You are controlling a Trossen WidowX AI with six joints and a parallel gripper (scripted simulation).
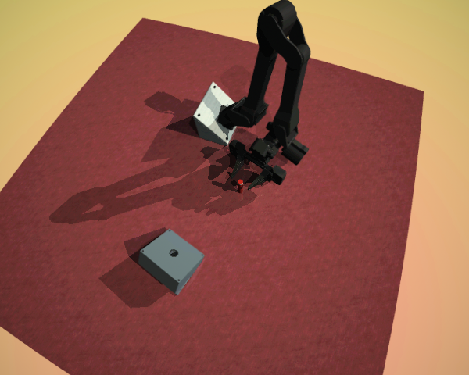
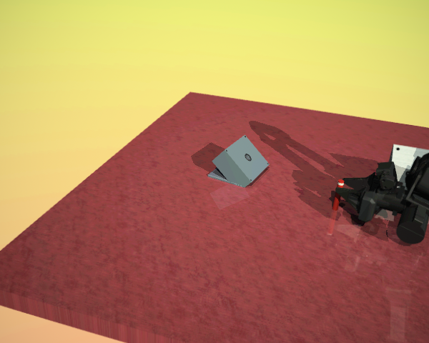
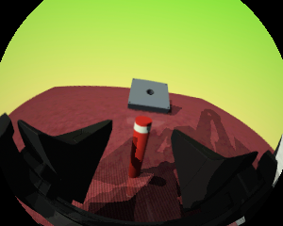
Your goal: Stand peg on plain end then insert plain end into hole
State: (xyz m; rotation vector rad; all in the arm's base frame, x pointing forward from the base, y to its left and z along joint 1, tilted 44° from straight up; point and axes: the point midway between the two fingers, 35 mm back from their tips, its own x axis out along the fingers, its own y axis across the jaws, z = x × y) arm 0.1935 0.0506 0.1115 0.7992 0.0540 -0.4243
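The red peg [image 1: 240,187] [image 2: 336,201] [image 3: 138,153] stands upright on the table, its white-banded end up and its plain end down. My gripper [image 1: 240,183] [image 2: 340,184] [image 3: 142,129] is open. Its fingers are spread on either side of the peg's upper part, and the wrist view shows a gap between the peg and each finger. The grey sloped panel [image 1: 158,258] [image 2: 257,168] [image 3: 141,102] stands beyond the peg in the wrist view. Its hole [image 1: 173,252] [image 2: 247,157] [image 3: 150,92] is empty.
A pale sloped block [image 1: 211,105] [image 2: 400,158] [image 3: 282,157] with small dark corner dots stands beside the arm, partly hidden by it in the top and exterior views. The arm's shadow falls across the red table [image 1: 307,262] [image 2: 133,239], between the arm and the panel.
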